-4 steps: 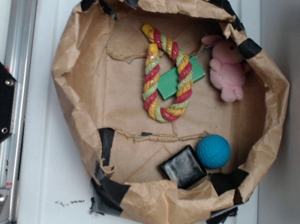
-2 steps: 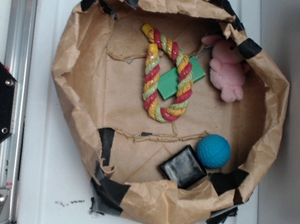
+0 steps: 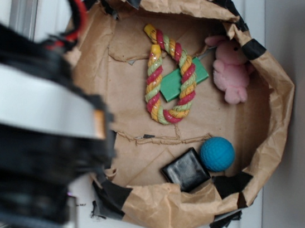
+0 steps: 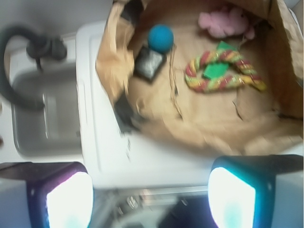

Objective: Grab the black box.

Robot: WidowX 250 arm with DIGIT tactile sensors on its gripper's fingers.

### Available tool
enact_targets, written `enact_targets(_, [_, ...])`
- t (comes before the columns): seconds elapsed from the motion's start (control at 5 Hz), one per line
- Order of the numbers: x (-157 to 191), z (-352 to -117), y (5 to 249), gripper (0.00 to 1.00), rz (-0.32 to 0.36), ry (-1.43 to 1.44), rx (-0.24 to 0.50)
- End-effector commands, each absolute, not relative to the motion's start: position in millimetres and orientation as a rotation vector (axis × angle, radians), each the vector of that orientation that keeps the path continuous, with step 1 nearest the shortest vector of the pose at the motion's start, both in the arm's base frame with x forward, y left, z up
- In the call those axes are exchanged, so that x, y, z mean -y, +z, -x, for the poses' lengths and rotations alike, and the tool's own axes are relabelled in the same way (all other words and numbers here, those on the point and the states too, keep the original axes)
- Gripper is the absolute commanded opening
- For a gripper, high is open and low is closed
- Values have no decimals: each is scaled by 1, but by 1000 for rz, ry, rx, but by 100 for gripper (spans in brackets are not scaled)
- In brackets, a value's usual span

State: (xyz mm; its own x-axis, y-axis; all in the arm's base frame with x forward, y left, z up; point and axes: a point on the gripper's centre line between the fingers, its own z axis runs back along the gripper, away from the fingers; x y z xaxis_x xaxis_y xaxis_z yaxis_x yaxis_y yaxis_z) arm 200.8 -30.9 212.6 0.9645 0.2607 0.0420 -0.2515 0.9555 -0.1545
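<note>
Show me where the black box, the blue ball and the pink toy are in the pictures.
black box (image 3: 186,169): exterior view, middle of its glossy top.
blue ball (image 3: 217,154): exterior view, centre of the ball.
pink toy (image 3: 231,71): exterior view, middle of its body.

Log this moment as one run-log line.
phase: approach | gripper: open, empty, outside paper basket | target: black box untouched, touching blue ball, near basket wall | contact: none
</note>
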Motion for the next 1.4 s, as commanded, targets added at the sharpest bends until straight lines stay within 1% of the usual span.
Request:
enact_targets(0.0, [-17,-264,131,100,133,736,-7])
enact_targets(0.2, [-41,-276,94,100,100,797,10])
enact_targets(0.4, [-48,-276,86,100,46,785,46])
enact_targets(0.6, [-35,-267,84,100,85,709,40])
enact_targets(0.8, [-3,-263,72,100,134,598,33])
enact_targets(1.0, [13,-263,66,100,150,572,58])
enact_targets(1.2, [28,-274,64,100,177,594,125])
